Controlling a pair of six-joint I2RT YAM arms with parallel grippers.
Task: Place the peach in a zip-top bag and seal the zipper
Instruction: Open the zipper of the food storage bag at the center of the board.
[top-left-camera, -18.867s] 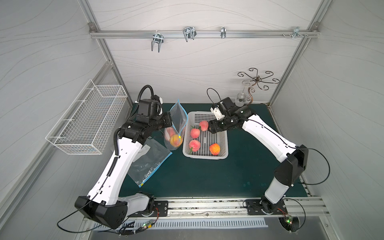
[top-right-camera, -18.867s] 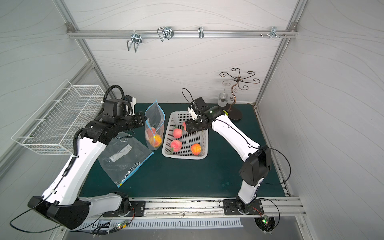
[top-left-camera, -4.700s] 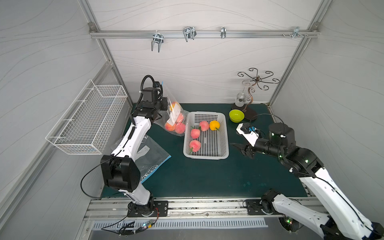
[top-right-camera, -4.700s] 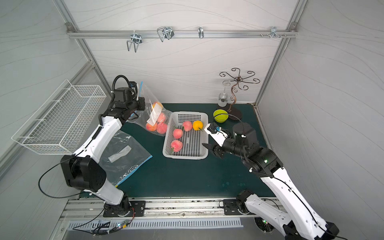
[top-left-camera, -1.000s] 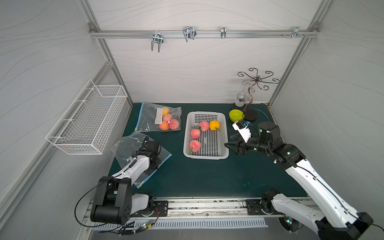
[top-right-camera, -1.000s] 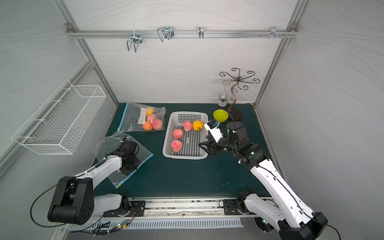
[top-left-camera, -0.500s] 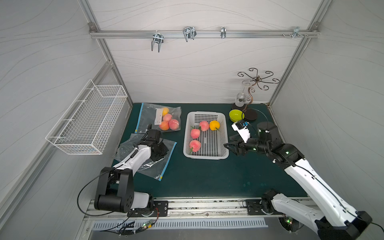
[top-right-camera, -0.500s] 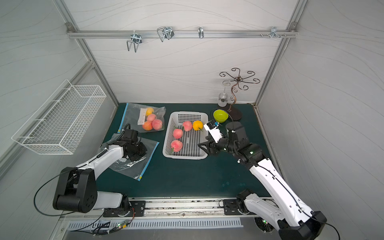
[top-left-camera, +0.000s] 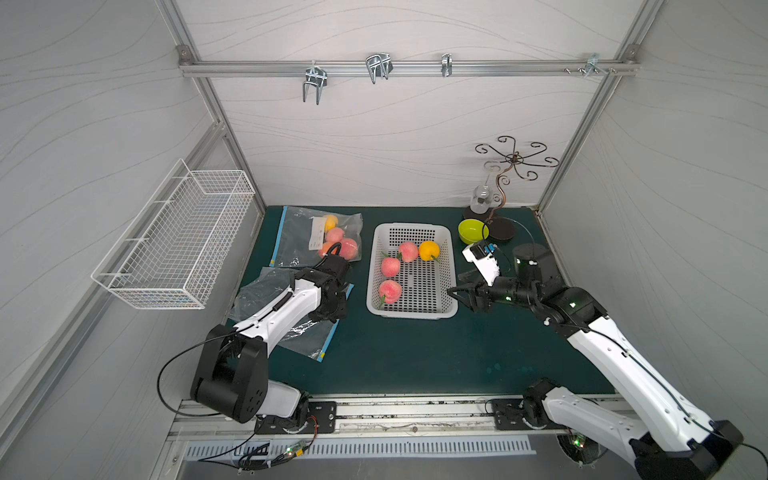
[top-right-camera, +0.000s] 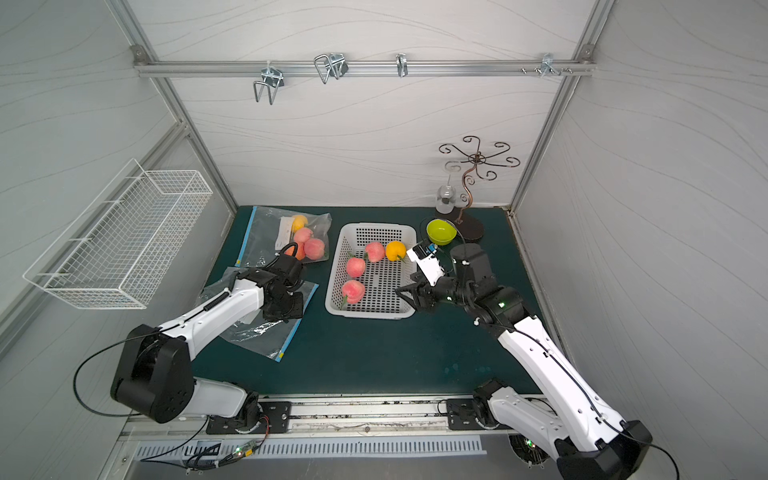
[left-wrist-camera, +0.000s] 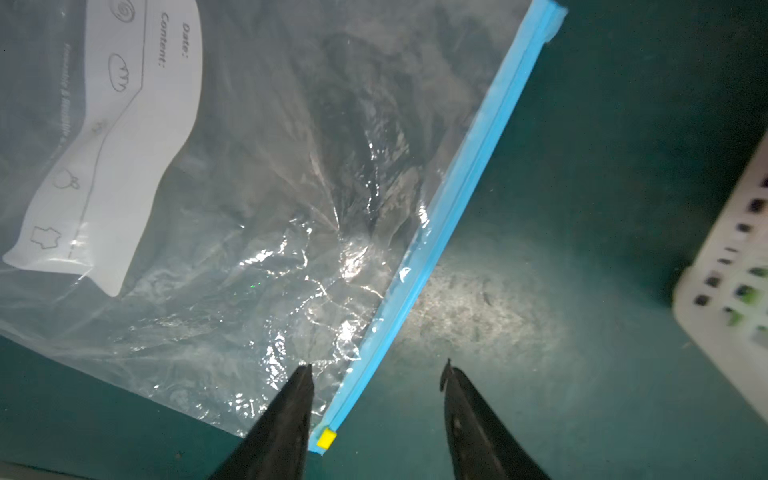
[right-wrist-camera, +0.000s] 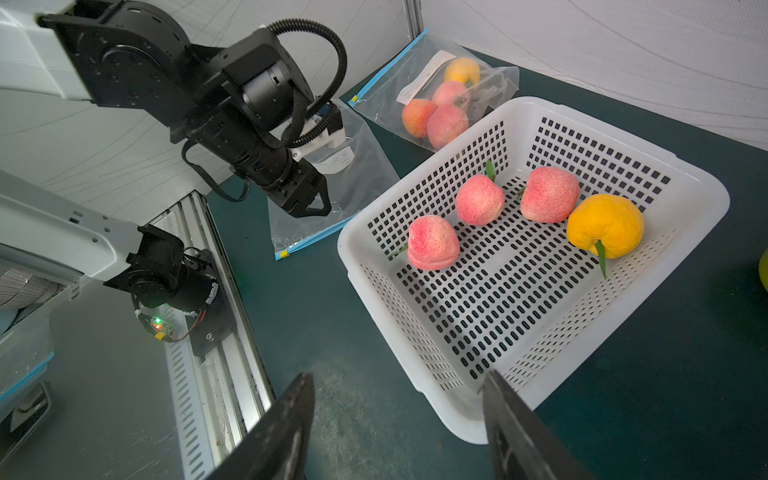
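Though both parted and empty, left pincer (left-wrist-camera: 376, 365) and right pincer (right-wrist-camera: 398, 374) above green mat (top-left-camera: 395, 353), white-panelled walls (top-left-camera: 374, 145) around

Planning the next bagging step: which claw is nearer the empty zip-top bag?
Left. The left claw hangs over the zipper edge of the empty bag; the right claw is by the basket, at its right side.

White arm links (top-left-camera: 278, 311), black joints (top-left-camera: 228, 382), left pincer (left-wrist-camera: 377, 364) with tapered black fingers (left-wrist-camera: 286, 419), ribbed black cable (right-wrist-camera: 343, 62) looping behind it, white camera block (top-left-camera: 482, 262) behind right pincer (right-wrist-camera: 397, 376).
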